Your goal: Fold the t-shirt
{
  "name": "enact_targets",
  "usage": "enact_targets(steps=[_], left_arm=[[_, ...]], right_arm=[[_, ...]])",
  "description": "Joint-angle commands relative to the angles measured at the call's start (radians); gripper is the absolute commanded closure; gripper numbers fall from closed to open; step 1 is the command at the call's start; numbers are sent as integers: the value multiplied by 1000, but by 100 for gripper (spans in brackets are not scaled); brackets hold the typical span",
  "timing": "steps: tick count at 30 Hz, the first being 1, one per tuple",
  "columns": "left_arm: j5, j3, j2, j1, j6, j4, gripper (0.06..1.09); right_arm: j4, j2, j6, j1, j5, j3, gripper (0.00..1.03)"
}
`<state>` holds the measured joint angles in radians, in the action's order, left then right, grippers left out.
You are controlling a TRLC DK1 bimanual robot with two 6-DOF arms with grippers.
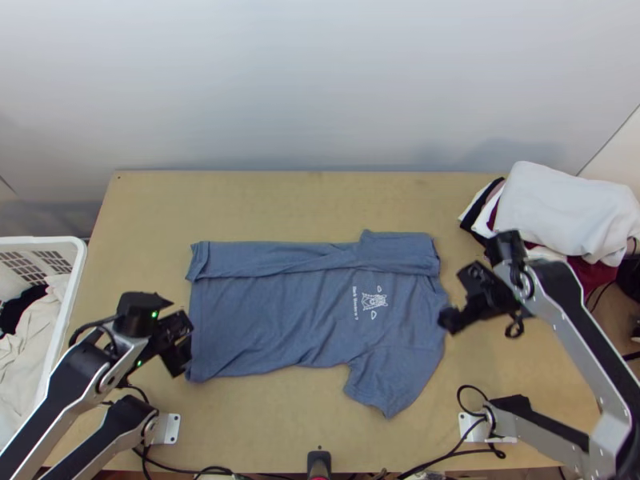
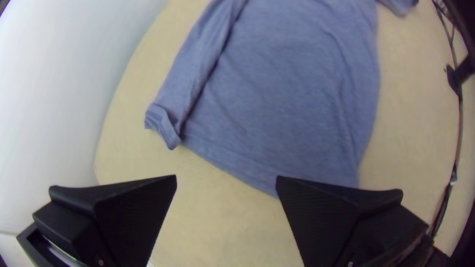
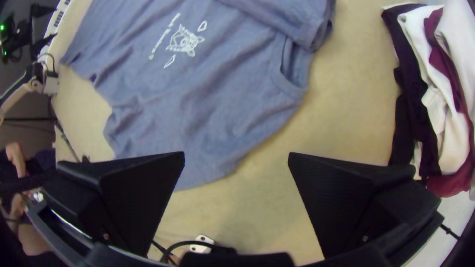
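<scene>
The blue t-shirt (image 1: pixel 312 312) lies flat on the table, its collar end toward the right and hem toward the left. Its far side is folded inward as a long strip (image 1: pixel 280 260); the near sleeve (image 1: pixel 388 376) is spread out. My left gripper (image 1: pixel 178 342) is over the shirt's near hem corner; in the left wrist view the left gripper (image 2: pixel 226 178) is open beside the hem (image 2: pixel 222 158). My right gripper (image 1: pixel 460 296) stands at the collar end; in the right wrist view the right gripper (image 3: pixel 236 154) is open, with the near shoulder (image 3: pixel 208 163) by one finger.
A pile of folded clothes (image 1: pixel 560 208) sits at the table's far right corner. At the left stands a white basket (image 1: pixel 76 296) holding garments. Black cables (image 1: pixel 456 452) run along the near edge. Bare table (image 1: pixel 280 204) lies beyond the shirt.
</scene>
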<state>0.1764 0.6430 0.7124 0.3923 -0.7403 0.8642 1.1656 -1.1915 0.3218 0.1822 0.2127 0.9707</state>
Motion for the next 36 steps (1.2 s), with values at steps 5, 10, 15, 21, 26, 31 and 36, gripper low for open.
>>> enact_targets(steps=[5,10,15,21,26,31,36], left_arm=[[8,-17,-34,230,-18,84,11],[48,-52,52,369,85,-7,14],[92,-62,94,450,233,-57,14],[81,-72,59,473,302,73,17],[58,-108,33,591,236,168,17],[61,-128,78,612,208,121,17],[75,-175,117,608,211,29,17]], right_arm=[[147,210,132,218,-27,-121,7],[144,193,88,369,-42,-148,7],[134,188,-4,548,-88,-175,7],[129,188,-12,554,-87,-188,7],[126,182,-7,609,-88,-211,7],[98,153,19,625,-96,-230,7],[37,93,51,629,-125,-242,7]])
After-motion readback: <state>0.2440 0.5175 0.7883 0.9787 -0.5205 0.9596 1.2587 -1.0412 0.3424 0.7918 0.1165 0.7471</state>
